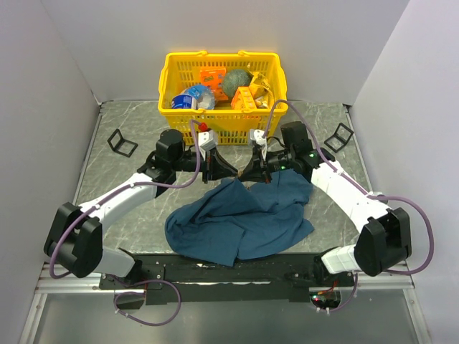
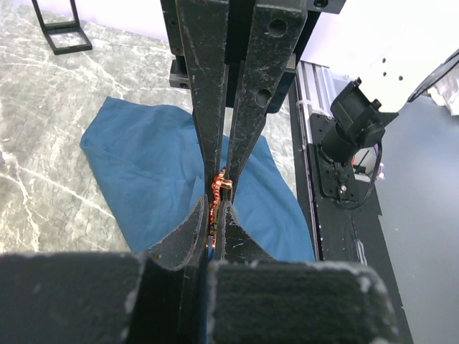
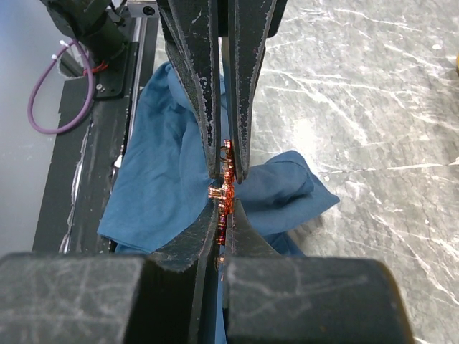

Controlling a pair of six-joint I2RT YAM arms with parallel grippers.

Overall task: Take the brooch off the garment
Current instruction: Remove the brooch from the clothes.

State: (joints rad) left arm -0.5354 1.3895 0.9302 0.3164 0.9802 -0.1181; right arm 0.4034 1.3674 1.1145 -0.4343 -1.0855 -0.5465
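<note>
The blue garment (image 1: 244, 215) lies crumpled on the marble table, and one peak of it rises toward the two grippers. They meet tip to tip above it. The brooch (image 2: 217, 195), a tiny orange-red wire trinket, is pinched between the fingers of both. In the left wrist view my left gripper (image 2: 216, 208) is shut on its near end and the right gripper (image 2: 224, 172) holds it from the far side. The right wrist view shows the brooch (image 3: 226, 190) in my shut right gripper (image 3: 225, 208), with the left gripper (image 3: 228, 170) opposite. From above, the brooch is hidden between the left gripper (image 1: 231, 172) and the right gripper (image 1: 248, 172).
A yellow basket (image 1: 222, 127) holding several items stands just behind the grippers. Small black stands sit at the back left (image 1: 122, 142) and the back right (image 1: 338, 136). White walls close in the sides, and a black rail (image 1: 215, 271) runs along the near edge.
</note>
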